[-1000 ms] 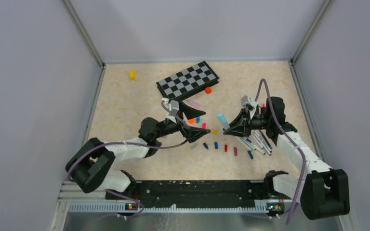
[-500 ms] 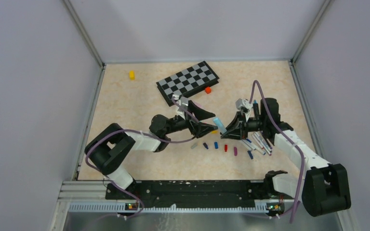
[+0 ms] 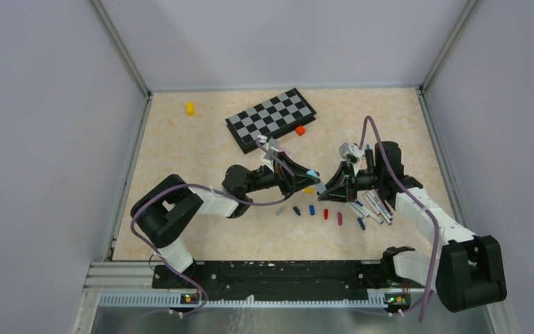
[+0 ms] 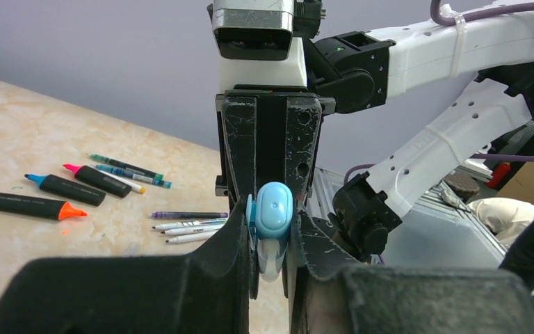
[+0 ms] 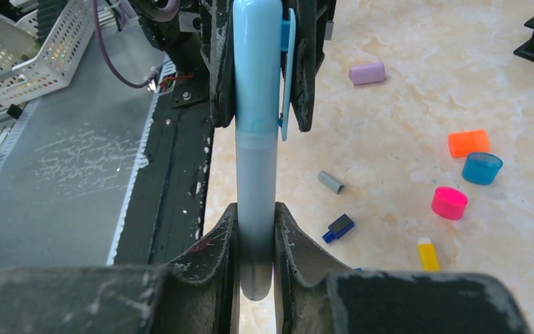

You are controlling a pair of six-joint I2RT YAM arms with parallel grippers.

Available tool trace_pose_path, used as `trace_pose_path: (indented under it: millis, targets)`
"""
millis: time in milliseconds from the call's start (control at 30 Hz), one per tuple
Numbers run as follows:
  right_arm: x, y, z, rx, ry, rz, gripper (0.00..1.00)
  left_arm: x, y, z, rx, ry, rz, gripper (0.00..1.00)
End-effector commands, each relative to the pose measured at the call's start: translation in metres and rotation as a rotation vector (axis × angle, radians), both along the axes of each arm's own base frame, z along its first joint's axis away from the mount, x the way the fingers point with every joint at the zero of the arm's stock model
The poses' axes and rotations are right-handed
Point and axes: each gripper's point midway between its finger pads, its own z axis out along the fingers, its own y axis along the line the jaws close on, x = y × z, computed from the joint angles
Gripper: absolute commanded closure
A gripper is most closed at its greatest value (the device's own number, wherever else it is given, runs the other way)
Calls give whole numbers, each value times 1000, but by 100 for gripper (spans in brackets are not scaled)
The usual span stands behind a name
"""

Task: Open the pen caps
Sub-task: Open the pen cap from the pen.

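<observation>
Two grippers share one pen, held off the surface on the near side of the black-and-grey chequered chessboard (image 3: 271, 118).

1. Left gripper (image 4: 271, 233): closed flat on the light-blue plastic pen cap (image 4: 273, 209), clip to one side. It holds nothing else.
2. Right gripper (image 5: 256, 229): closed on the pale blue-grey highlighter barrel (image 5: 254, 174), close to its pale, rounded tail end. The cap sits fully on the barrel, with no gap showing at the joint.
3. Handling note (judgement): draw the grippers straight apart along the pen's axis with both grips firm. The right jaws hold only the barrel's end, so any sideways bend could lever it loose. A slight twist may ease the cap off.
4. Loose coloured plastic caps (image 3: 325, 213): scattered nearer than the chessboard, below the held pen. Blue, red, purple, pink, orange, grey and lilac are among them.
5. Thin white-barrelled pens (image 3: 372, 207): clustered nearer than the chessboard and to its right, under the right arm.
6. Beige marbled tabletop (image 3: 181, 160): smooth and level.
7. Small orange block (image 3: 300, 129): just beside the chessboard's near right edge.
8. Small yellow block (image 3: 190, 108): well left of the chessboard.
9. Plain lilac-grey wall panels (image 3: 42, 104): close the table in on three sides.
</observation>
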Motion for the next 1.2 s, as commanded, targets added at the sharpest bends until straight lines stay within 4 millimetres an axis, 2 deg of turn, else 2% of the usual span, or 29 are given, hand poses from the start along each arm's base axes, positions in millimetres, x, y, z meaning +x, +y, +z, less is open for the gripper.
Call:
trace_pose_path:
  millis: [0, 133, 267, 367, 467, 567, 633, 700, 800, 833, 1000, 1167]
  targets:
    - [6, 5, 14, 29, -47, 33, 100, 14, 21, 75, -170, -168, 108, 100]
    - [3, 8, 16, 50, -13, 63, 100, 57, 67, 132, -281, -195, 260, 100]
    - [3, 9, 12, 45, 2, 61, 100, 78, 105, 178, -355, -245, 363, 100]
    - [9, 9, 7, 23, -3, 32, 100, 77, 122, 199, -395, -272, 419, 100]
    - [33, 3, -3, -71, -22, -118, 100, 71, 123, 194, -331, -261, 400, 100]
    - [83, -21, -11, -157, -44, -435, 100, 71, 118, 157, -158, -164, 390, 100]
    - [112, -43, -15, -215, -27, -627, 100, 74, 120, 117, -6, -67, 425, 100]
    - [133, -57, -24, -267, 6, -744, 100, 77, 129, 77, 150, 32, 497, 100]
    - [155, -64, -36, -329, 65, -799, 100, 81, 158, 14, 364, 198, 655, 100]
    - [160, -62, -41, -348, 85, -788, 100, 80, 166, 0, 400, 236, 695, 100]
    - [189, -56, -65, -419, 237, -770, 100, 77, 191, -58, 502, 440, 811, 100]
    - [215, -51, -87, -485, 333, -781, 100, 82, 193, -101, 586, 591, 840, 100]
